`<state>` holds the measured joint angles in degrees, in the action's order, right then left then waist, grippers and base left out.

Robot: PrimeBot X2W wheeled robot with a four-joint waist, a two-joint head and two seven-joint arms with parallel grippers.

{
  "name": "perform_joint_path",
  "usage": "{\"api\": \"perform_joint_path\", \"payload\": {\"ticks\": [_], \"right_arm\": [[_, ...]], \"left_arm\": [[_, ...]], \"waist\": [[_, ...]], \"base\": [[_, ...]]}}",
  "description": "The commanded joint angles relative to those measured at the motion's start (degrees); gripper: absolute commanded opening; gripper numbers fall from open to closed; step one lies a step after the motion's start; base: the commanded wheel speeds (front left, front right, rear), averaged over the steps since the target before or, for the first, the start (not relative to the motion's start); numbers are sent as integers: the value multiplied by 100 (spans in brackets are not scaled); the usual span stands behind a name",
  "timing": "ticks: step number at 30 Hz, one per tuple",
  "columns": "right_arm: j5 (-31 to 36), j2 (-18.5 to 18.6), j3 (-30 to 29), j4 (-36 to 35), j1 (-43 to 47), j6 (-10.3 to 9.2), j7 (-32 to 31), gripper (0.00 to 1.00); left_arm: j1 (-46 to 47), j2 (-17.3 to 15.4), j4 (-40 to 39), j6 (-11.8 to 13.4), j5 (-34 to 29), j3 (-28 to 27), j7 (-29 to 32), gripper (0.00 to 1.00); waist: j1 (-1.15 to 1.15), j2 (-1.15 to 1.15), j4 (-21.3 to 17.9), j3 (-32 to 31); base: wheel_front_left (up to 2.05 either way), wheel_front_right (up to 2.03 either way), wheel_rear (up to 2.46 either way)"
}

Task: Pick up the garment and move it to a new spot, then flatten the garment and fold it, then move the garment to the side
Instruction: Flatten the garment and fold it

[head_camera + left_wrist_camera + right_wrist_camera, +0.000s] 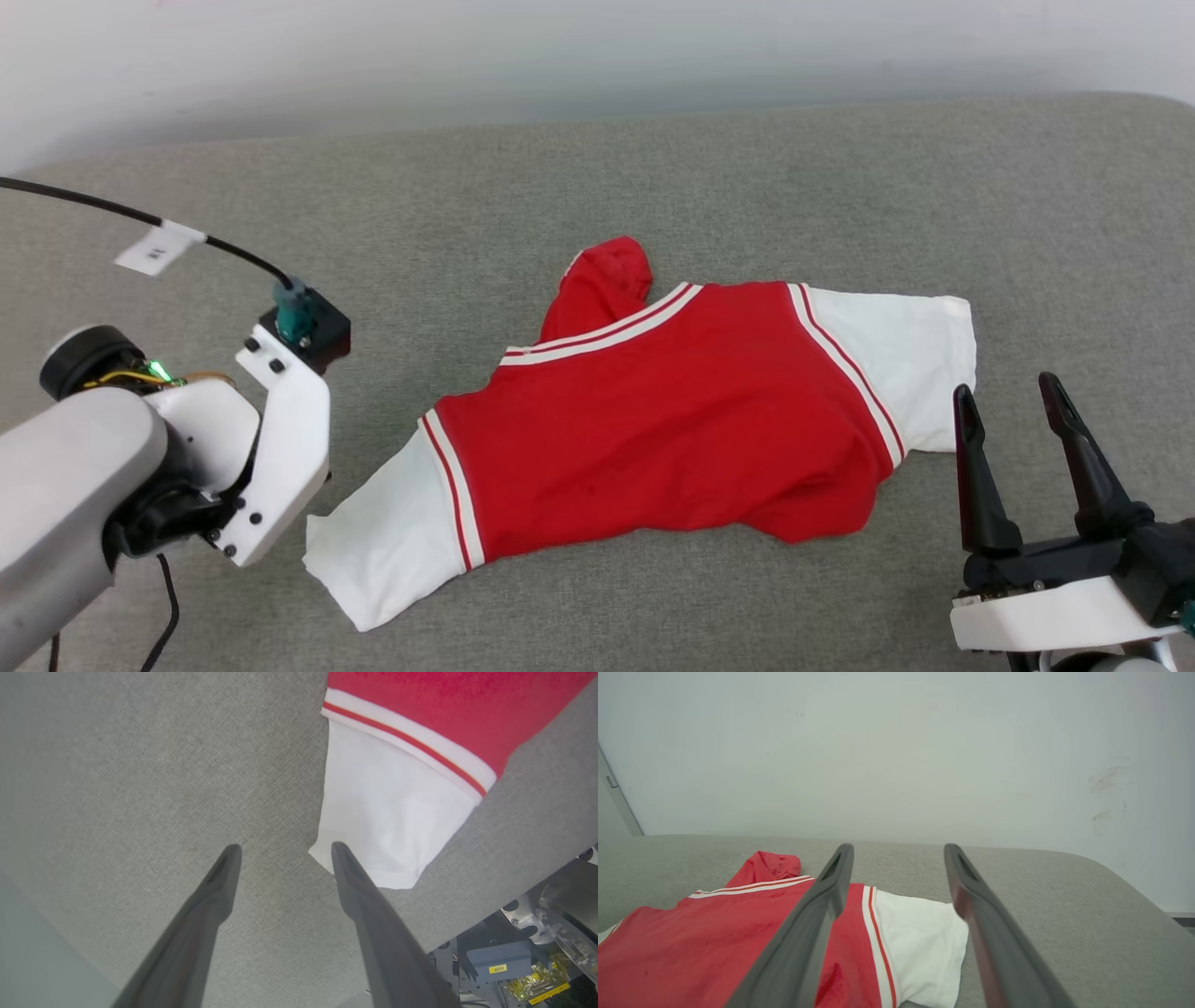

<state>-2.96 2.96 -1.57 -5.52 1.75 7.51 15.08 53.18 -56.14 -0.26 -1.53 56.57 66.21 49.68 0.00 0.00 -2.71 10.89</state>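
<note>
Red and white, one garment (672, 429) lies spread on the grey fabric worktop (840, 187) between our two tools, both white sleeves out. In the head view we see the right tool (1006, 387), fingers apart, near one sleeve (896, 364). The left wrist view adds the left tool (282, 851), fingers apart by the other cuff (373, 868), and the worktop's edge.

Grey forearm (65, 476), white wrist bracket (289, 448) with black screws, white-tagged black cable (75, 197), dark tapered fingers (976, 485) of right gripper (1006, 392)
</note>
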Motion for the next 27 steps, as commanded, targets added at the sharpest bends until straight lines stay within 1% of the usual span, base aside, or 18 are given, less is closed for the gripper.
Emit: {"api": "perform_joint_path", "payload": {"ticks": [1,7,14,16,17,18,19,22,27], "right_arm": [[36,-14,1,-20,-87,-4,13,100],[29,-15,23,-3,-212,-4,13,100],[45,-16,53,-50,-317,-5,13,100],[53,-15,38,-58,-339,-4,13,100],[57,-15,35,-58,-342,-4,13,100],[66,-15,27,-52,-344,-4,13,100],[100,-15,-30,-33,-336,-4,13,100],[205,48,-46,-33,-350,-5,13,100],[310,431,-170,-71,-553,-5,13,100]], "left_arm": [[20,54,53,-38,-10,57,79,100],[-193,247,430,-199,-72,364,365,100],[-497,405,805,-307,-153,542,449,100],[-680,532,1035,-358,-221,634,467,100],[-698,562,1076,-382,-247,649,460,49],[-712,595,1107,-385,-256,658,436,5],[-708,643,1144,-437,-234,631,310,0],[-646,646,1150,-440,-124,491,75,0],[-538,561,1050,-349,-52,196,-335,0]], "waist": [[0,0,-58,63],[0,0,-253,286],[0,0,-396,519],[0,0,-418,584],[0,0,-417,587],[0,0,-411,581],[0,0,-367,503],[0,0,-299,371],[0,0,-154,156]], "base": [[0,0,0],[0,0,0],[0,0,0],[0,0,0],[0,0,0],[0,0,0],[0,0,0],[0,0,0],[0,0,0]]}}
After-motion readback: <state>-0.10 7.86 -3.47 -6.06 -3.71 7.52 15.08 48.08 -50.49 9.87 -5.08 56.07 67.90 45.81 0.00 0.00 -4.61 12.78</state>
